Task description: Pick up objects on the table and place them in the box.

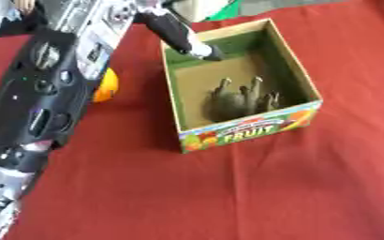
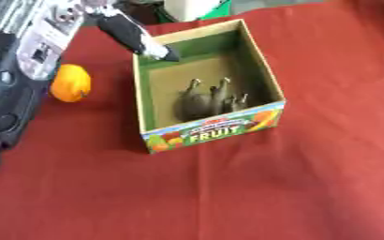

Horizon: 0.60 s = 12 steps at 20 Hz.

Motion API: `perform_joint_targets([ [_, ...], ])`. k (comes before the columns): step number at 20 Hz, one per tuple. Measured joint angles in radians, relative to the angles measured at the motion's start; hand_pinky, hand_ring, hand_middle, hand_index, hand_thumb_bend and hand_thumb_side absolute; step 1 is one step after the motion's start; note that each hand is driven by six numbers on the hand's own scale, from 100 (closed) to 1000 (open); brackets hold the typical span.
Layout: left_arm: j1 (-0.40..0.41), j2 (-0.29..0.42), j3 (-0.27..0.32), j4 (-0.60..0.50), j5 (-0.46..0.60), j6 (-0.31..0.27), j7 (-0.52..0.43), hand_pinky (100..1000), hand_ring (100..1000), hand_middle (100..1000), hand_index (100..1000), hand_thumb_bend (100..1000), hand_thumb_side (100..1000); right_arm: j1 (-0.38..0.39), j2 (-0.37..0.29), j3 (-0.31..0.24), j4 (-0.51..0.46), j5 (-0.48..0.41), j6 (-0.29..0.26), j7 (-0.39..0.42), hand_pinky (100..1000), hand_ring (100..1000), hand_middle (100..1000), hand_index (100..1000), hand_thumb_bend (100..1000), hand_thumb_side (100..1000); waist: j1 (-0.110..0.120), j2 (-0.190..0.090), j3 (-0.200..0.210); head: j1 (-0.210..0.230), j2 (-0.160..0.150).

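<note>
One orange [image 2: 70, 83] on red bench [image 2: 269, 187], left of FRUIT box [image 2: 216, 129]; left hand [image 2: 138, 40] above box's far-left rim, fingers straight, empty; dark object [image 2: 205, 101] inside box

Grey object [image 1: 240, 98] in box [image 1: 306, 75] blurred, but clearly a toy animal; left arm [image 1: 40, 108] half-hides orange [image 1: 105, 86].

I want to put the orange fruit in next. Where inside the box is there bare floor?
Bare floor lies along the box's left and far walls. The grey object fills the middle-right; the left hand's fingers crowd the far-left corner.
</note>
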<state>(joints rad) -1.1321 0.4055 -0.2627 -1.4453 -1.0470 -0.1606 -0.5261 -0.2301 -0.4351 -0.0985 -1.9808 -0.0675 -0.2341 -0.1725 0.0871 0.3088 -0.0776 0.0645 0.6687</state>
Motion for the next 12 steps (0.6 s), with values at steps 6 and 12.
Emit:
perform_joint_targets([
  [6,0.058,0.081,0.020,-0.026,0.011,0.067,0.000,810,866,911,1000,673,747,0.013,0.000,-0.003,0.000,0.004,-0.001,-0.007,587,702,624,764,100,1000,-0.016,-0.012,0.031,-0.006,0.008],
  [12,0.099,0.115,0.035,0.032,0.013,0.169,0.025,813,869,906,999,673,756,0.019,0.001,-0.006,0.000,0.004,-0.002,-0.011,588,702,624,765,100,1000,-0.030,-0.013,0.040,-0.011,0.008],
])
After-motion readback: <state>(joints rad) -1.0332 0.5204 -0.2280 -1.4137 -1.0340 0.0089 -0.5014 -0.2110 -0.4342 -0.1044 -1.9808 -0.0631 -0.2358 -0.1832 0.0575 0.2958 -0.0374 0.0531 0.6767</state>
